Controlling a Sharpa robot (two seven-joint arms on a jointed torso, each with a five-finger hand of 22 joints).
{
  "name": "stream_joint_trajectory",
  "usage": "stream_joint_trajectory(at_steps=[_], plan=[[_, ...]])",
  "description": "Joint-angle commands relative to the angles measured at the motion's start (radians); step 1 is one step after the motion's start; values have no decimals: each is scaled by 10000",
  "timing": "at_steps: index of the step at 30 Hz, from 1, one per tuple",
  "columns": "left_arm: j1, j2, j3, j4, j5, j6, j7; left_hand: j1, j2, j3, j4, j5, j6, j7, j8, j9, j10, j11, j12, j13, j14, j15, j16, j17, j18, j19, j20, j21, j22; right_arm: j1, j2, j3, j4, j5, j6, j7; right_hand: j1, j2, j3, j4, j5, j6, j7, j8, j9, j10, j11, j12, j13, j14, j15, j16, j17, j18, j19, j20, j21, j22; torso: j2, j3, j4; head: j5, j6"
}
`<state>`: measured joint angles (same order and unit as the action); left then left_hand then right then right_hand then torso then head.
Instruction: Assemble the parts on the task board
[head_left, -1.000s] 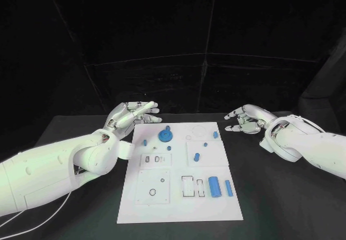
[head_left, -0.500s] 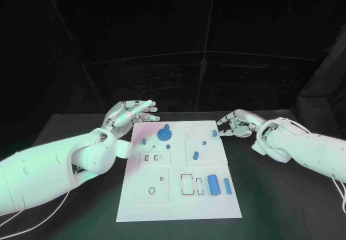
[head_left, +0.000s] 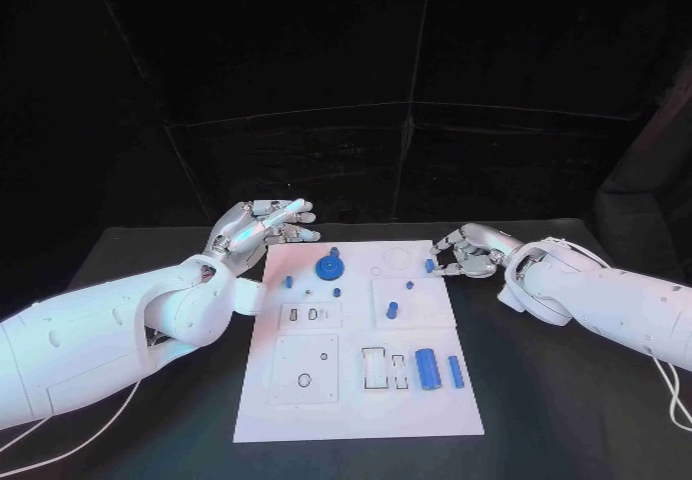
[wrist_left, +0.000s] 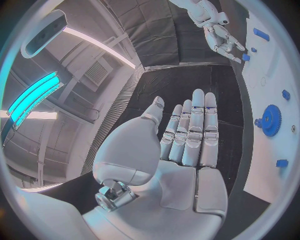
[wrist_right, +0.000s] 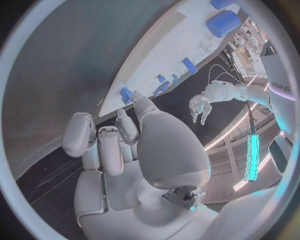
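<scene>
**Board at mid-table, our right hand at its far right edge**

Board (head_left: 361, 400) lies flat in the middle of the black table (head_left: 577, 400), its long side running away from us. On it we see a blue gear (head_left: 330, 268) near the far left corner, with a small blue peg (head_left: 287, 283) beside it toward the left edge. A short blue piece (head_left: 392, 311) lies on the raised square plate near the board's middle. Toward the near right, a thick blue cylinder (head_left: 427, 370) lies beside a thinner blue bar (head_left: 456, 372), the bar closest to the right edge, and both are parallel to the long side. Left of them sit two narrow slots, and a square plate with a ring marking fills the near left part.

At the far right edge stands a small blue part (head_left: 430, 265). Our right hand (head_left: 469, 250) is right at it, fingers curled toward it; we cannot tell whether the fingertips touch or pinch it. In the right wrist view the fingers (wrist_right: 100, 145) are bent and near the board's edge, with the part just beyond them.

Our left hand (head_left: 264, 228) hovers off the far left corner, above the table, holding nothing. The left wrist view shows its fingers (wrist_left: 194, 130) straight and side by side, palm flat.
</scene>
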<state>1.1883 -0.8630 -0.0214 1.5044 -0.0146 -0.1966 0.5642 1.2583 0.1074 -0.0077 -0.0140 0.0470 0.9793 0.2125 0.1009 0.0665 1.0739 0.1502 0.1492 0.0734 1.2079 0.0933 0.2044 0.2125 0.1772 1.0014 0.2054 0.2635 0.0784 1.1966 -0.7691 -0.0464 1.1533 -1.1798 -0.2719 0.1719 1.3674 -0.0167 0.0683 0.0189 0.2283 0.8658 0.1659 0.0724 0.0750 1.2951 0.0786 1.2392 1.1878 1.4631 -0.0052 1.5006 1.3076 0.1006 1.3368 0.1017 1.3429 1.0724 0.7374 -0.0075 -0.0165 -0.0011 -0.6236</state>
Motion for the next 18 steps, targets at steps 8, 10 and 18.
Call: stream_joint_trajectory(at_steps=[8,10,18], plan=[[10,20,2,-15,-13,167,123,0,92,24,-48,67,24,46,-37,-4,-25,45,-46,-9,-36,39,-51,10,73,-1,53,-55,-9,6,277,5,-236,-261,125,-118,132,165,33,-96,-112,187,1,102,23,47,-24,18,49,789,36,6,1352,-57,0,27,46,18,-3,-1,-8,-3,-27],[10,21,2,-16,-13,168,122,0,92,24,-48,67,24,46,-37,-4,-25,45,-46,-9,-36,39,-51,10,73,-1,53,-55,-9,4,321,6,-279,-264,173,-157,149,190,46,-113,-172,219,0,111,25,52,-27,20,51,789,34,5,1352,-57,0,26,47,18,-2,0,-9,2,-26],[10,20,2,-19,-13,164,121,0,92,24,-48,67,24,46,-37,-4,-25,45,-46,-9,-36,39,-51,10,73,-1,53,-55,-9,-6,408,6,-364,-269,336,-288,229,272,116,-193,-264,401,2,177,47,89,-32,52,90,791,29,8,1360,-58,3,21,52,24,-5,3,-8,15,-16]])
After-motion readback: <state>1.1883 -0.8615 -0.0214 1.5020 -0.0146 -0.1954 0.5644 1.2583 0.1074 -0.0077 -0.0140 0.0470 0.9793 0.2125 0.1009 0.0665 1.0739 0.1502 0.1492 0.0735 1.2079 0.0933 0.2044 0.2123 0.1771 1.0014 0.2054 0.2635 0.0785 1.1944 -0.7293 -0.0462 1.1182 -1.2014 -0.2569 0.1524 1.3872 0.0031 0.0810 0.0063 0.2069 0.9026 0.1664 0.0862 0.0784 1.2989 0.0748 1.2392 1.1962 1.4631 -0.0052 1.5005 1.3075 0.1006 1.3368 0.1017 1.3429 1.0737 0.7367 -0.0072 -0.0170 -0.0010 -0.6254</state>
